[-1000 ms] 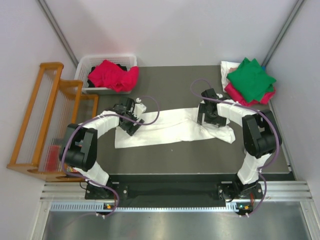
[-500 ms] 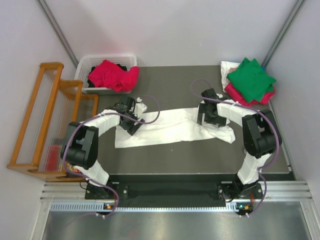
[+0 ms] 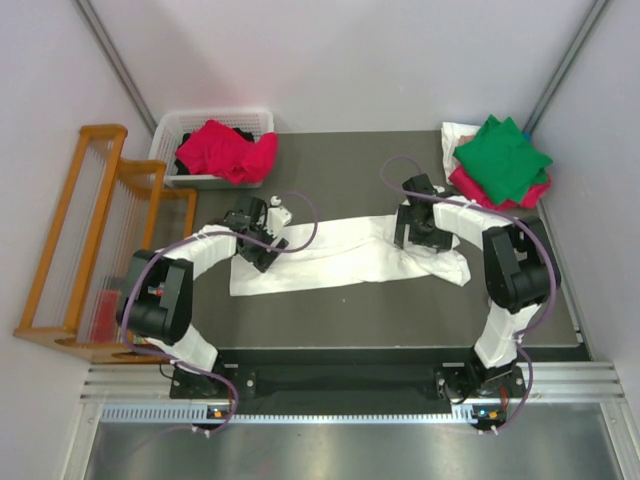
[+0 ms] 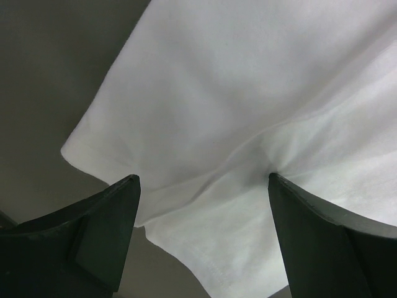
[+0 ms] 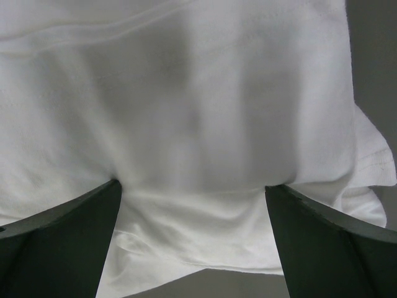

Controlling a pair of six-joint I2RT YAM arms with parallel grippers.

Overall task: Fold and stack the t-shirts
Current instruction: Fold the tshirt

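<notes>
A white t-shirt (image 3: 335,255) lies folded into a long strip across the middle of the dark table. My left gripper (image 3: 258,248) is open and presses down on the strip's left end; the cloth (image 4: 248,124) fills its wrist view between the spread fingers (image 4: 93,236). My right gripper (image 3: 412,237) is open and presses down on the strip's right end; white cloth (image 5: 192,124) spans its spread fingers (image 5: 68,242). A folded green t-shirt (image 3: 502,158) sits on a crimson-pink one (image 3: 475,187) at the back right. Another crimson-pink t-shirt (image 3: 225,150) lies in the basket.
A white slotted basket (image 3: 178,126) stands at the back left. A wooden rack (image 3: 95,240) stands off the table's left edge. A white cloth (image 3: 455,135) lies under the stack at the back right. Grey walls close in at the back and sides.
The left arm has shifted slightly, its elbow swinging a little. The right arm has also shifted slightly; the shirt has not visibly moved.
</notes>
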